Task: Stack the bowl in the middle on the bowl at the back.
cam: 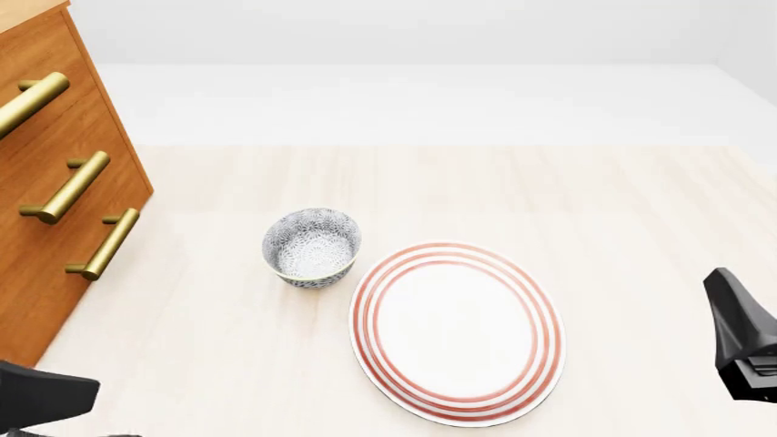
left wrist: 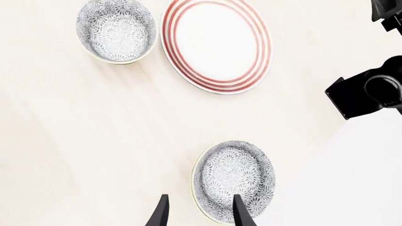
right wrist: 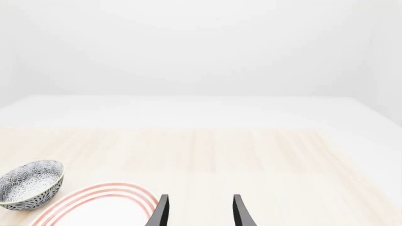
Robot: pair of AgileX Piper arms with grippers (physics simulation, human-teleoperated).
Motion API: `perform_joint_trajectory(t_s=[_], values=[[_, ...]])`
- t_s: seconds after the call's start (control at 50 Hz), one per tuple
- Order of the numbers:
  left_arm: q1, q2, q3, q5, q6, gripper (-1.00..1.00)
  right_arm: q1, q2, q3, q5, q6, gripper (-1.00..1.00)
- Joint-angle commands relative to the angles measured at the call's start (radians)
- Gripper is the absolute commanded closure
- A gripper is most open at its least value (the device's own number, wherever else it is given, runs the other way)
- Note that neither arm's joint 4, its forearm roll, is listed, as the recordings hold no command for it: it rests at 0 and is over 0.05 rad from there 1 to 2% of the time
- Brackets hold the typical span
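The bowl in the middle [left wrist: 232, 181], grey-and-white floral with a cream rim, shows only in the left wrist view, just under my left gripper [left wrist: 199, 216]. That gripper is open and holds nothing; one finger lines up over the bowl's inside and the other outside its rim. The bowl at the back [cam: 312, 248], of the same pattern, stands upright beside the plate, also seen as the bowl at the back [left wrist: 116, 30] and the bowl at the back [right wrist: 28, 186]. My right gripper [right wrist: 199, 214] is open and empty near the plate's edge.
A red-ringed white plate [cam: 458, 332] lies right of the back bowl and beyond the middle bowl. A wooden drawer cabinet [cam: 61, 182] with brass handles stands at the table's left. Part of the right arm [cam: 741, 337] shows at the right edge.
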Motion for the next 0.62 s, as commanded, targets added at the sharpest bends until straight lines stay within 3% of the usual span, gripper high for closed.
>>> perform_joint_trajectory(t_s=[0.02,0.38,0.5,0.54,0.62], values=[[0.087,-0.089,-0.126,0.135,0.019,-1.00,0.000,-0.005,-0.001,0.005,-0.001,-1.00],[0.285,-0.207,-0.212,0.180,-0.041,-1.00,0.003,0.001,-0.002,-0.001,-0.004,-1.00],[0.339,-0.224,-0.272,0.180,-0.055,-1.00,-0.026,-0.037,-0.052,0.070,-0.005,-1.00],[0.342,-0.224,-0.292,0.180,-0.056,-1.00,-0.012,-0.043,-0.083,0.115,-0.087,-1.00],[0.364,-0.232,-0.317,0.180,-0.062,-1.00,-0.033,-0.043,-0.145,0.177,-0.101,-1.00]])
